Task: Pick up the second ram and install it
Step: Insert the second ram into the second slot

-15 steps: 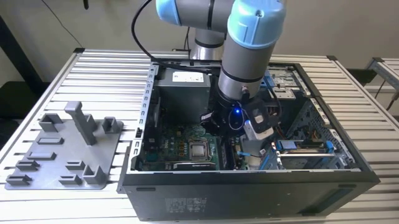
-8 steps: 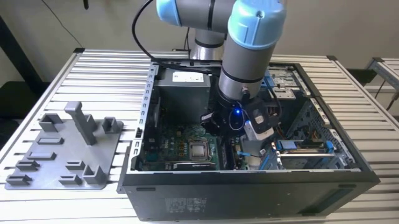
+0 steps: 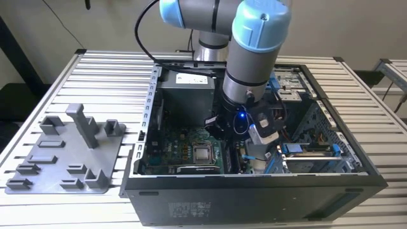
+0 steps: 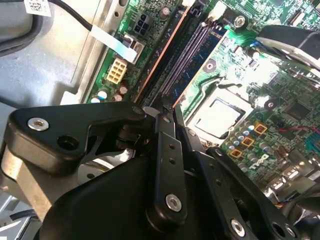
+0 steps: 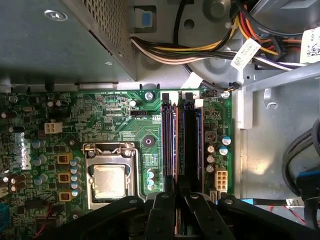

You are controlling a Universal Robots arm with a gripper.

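Observation:
The second ram (image 5: pixel 176 145) is a thin dark board with an orange edge. It lies lengthwise along the memory slots (image 5: pixel 191 135) at the motherboard's edge. In the second wrist view the second ram (image 4: pixel 165 55) runs away from the fingertips, right beside the slots. My gripper (image 5: pixel 177 196) is shut on its near end, and the black fingers (image 4: pixel 165 150) meet at the gripper (image 4: pixel 168 111). In the exterior view my arm (image 3: pixel 251 62) reaches down into the open computer case (image 3: pixel 254 200), above the motherboard's right part.
A power supply box (image 5: pixel 50 45) and a bundle of cables (image 5: pixel 200 47) lie past the slots' far end. The processor socket (image 5: pixel 110 180) sits beside the slots. Outside the case, a grey fixture tray (image 3: pixel 64 157) with upright posts stands at the exterior view's left. Blue clips (image 3: pixel 279 86) line the drive bay.

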